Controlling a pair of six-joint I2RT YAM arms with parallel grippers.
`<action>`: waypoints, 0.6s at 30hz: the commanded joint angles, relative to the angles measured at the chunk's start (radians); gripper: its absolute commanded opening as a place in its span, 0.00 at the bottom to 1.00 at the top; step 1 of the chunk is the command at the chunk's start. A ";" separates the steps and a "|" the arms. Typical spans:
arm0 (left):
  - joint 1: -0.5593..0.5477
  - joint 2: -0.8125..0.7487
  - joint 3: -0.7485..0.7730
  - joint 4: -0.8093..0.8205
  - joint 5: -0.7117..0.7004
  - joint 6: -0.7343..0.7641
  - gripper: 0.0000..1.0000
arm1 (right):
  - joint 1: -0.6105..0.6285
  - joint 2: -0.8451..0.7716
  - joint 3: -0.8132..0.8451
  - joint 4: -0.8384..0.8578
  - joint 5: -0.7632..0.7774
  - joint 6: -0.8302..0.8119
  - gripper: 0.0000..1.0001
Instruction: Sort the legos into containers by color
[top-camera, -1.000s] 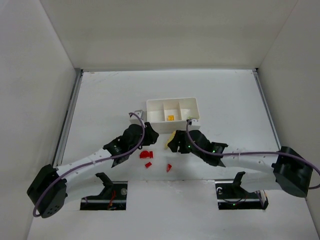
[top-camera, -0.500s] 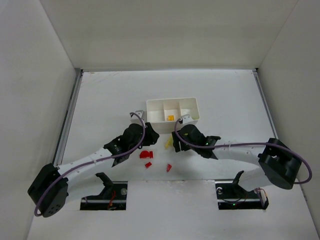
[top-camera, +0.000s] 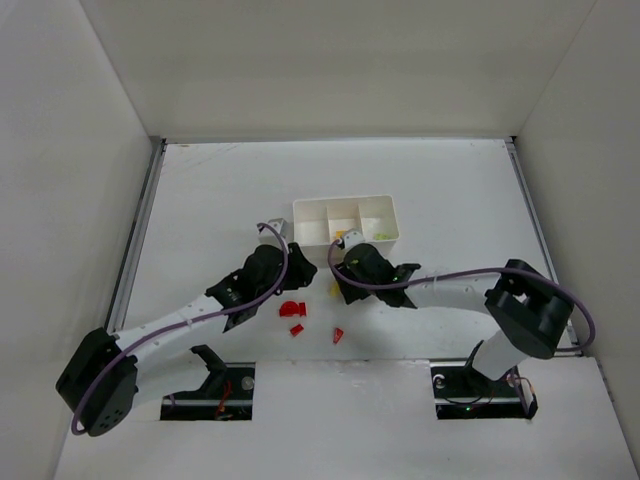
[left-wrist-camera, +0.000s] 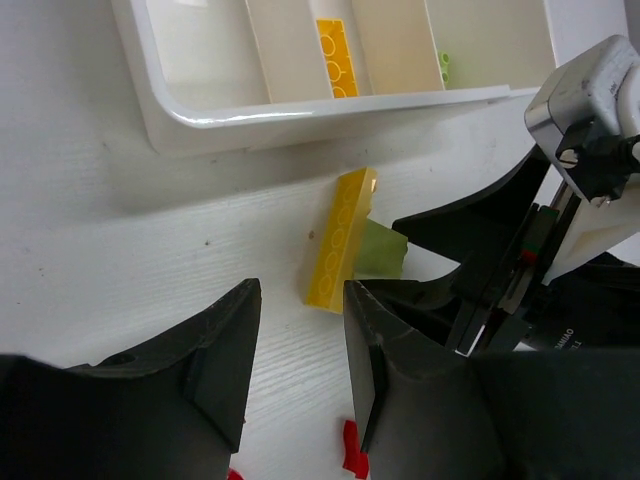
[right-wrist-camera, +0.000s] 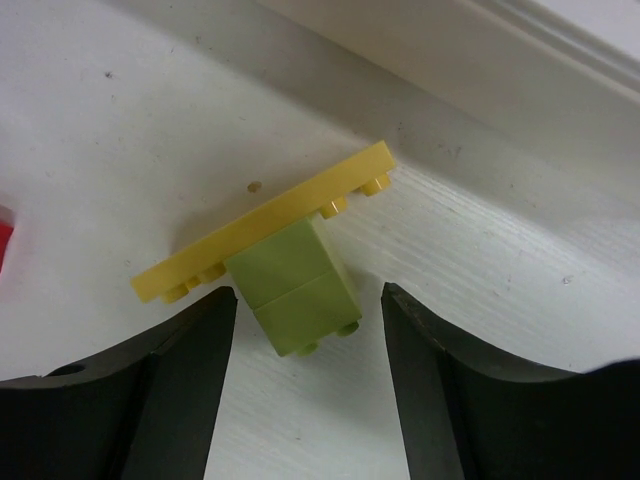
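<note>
- The white table (top-camera: 200, 200) carries everything. Both arms reach in from its near edge toward the middle.
- The white tray (top-camera: 345, 199) lies beyond the two pincers, its three compartments in a row.
- The left pincer (left-wrist-camera: 297, 340) is low over the table with a narrow gap between its fingers. It grips nothing.
- The right pincer (right-wrist-camera: 305, 330) is spread, with one finger on each side of the green brick (right-wrist-camera: 298, 285) and clear of it.
- The yellow plate (right-wrist-camera: 265, 238) lies on the table just in front of the tray, touching the green brick.
- A yellow piece (left-wrist-camera: 336, 55) is in the middle compartment.
- A small green piece (left-wrist-camera: 444, 66) is in the right compartment.
- Four red pieces (top-camera: 291, 309), (top-camera: 297, 329), (top-camera: 338, 335) lie loose on the table, nearer the arm bases.
</note>
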 joint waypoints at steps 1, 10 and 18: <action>0.015 -0.015 -0.003 0.031 0.020 0.014 0.36 | -0.007 0.023 0.049 0.015 -0.015 -0.032 0.64; 0.048 -0.050 -0.026 0.026 0.051 0.014 0.36 | -0.004 0.083 0.073 0.020 -0.015 -0.052 0.53; 0.053 -0.068 -0.010 0.012 0.132 0.006 0.43 | 0.008 -0.083 0.048 -0.016 -0.025 -0.039 0.42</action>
